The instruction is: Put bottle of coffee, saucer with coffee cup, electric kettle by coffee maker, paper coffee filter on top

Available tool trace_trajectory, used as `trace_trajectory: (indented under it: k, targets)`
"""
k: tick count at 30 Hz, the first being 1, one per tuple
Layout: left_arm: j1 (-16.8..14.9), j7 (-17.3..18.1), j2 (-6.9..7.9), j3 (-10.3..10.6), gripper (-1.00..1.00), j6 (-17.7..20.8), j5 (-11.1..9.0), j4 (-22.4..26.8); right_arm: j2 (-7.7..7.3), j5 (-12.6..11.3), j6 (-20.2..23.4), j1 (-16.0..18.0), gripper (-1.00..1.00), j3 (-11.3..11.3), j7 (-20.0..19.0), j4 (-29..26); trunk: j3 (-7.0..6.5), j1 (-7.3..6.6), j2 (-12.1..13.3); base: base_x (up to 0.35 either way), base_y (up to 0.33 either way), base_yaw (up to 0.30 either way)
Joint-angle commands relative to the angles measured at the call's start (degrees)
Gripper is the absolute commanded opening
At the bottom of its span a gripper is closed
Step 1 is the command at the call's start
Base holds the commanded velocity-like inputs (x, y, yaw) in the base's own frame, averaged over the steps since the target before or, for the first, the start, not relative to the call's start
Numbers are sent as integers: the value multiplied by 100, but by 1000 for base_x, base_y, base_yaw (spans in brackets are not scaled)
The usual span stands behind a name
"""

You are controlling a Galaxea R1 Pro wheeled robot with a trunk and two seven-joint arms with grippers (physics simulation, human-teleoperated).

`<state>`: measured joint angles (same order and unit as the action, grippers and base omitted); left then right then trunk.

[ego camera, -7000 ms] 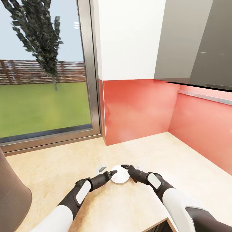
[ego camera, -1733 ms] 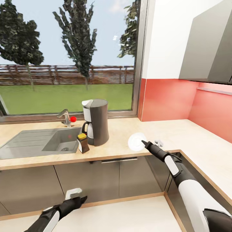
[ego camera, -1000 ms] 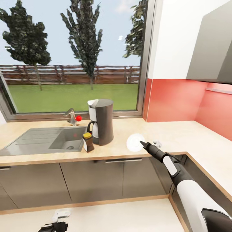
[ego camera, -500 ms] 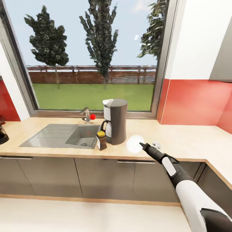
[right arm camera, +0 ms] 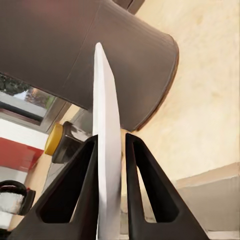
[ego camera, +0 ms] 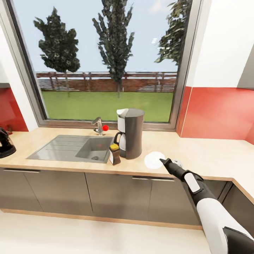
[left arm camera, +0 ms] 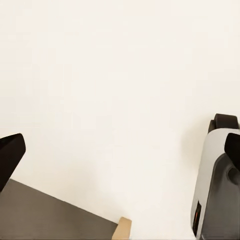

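Observation:
My right gripper (ego camera: 161, 161) is shut on the rim of the white saucer (ego camera: 153, 159) and holds it just over the front of the pale countertop (ego camera: 215, 155), right of the coffee maker (ego camera: 131, 133). In the right wrist view the saucer (right arm camera: 106, 150) stands edge-on between the fingers (right arm camera: 80, 185), with the coffee maker's dark body (right arm camera: 75, 55) and the bottle's yellow cap (right arm camera: 56, 140) beyond. The bottle of coffee (ego camera: 114, 154) stands at the maker's left front. A small white part of the gripper shows beside my right wrist. The electric kettle (ego camera: 5, 143) is far left. My left gripper (left arm camera: 120, 150) is open over pale floor.
A grey sink (ego camera: 70, 148) with a faucet (ego camera: 100, 126) lies left of the coffee maker under a large window. Grey cabinets (ego camera: 106, 192) run below the counter, which turns a corner at the right by the red backsplash (ego camera: 218, 113). Pale floor (ego camera: 70, 236) lies in front.
The camera has swung left and back, bringing the sink and kettle into view. My right gripper still holds the saucer near the coffee maker. The left arm has dropped out of the head view.

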<state>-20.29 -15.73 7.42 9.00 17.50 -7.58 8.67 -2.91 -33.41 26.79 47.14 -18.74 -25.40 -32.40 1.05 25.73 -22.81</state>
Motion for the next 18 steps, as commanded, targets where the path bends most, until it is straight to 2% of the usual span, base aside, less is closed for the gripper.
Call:
trace_trajectory:
  k: [1, 8, 13, 18]
  targets:
    - [-1, -26, -2, 50, 100, 34, -59, 12, 2, -40, 64, 6, -100, -38, -11, -1, 11, 5, -11, 209, 0, 0]
    - [-1, -27, -20, 50, 100, 40, -59, 2, -7, -34, 105, 6, -100, -68, 8, 33, 11, 5, -11, 301, 7, 0]
    - [-1, -35, -21, 44, 100, 37, -59, -5, -2, -18, 107, 6, -100, -59, 9, 140, 11, 5, -11, 302, 134, 0]
    - [-1, -34, -21, 42, 100, 35, -59, -6, -13, -32, 95, 6, -100, -61, 1, 624, 11, 5, -11, 90, 58, 0]
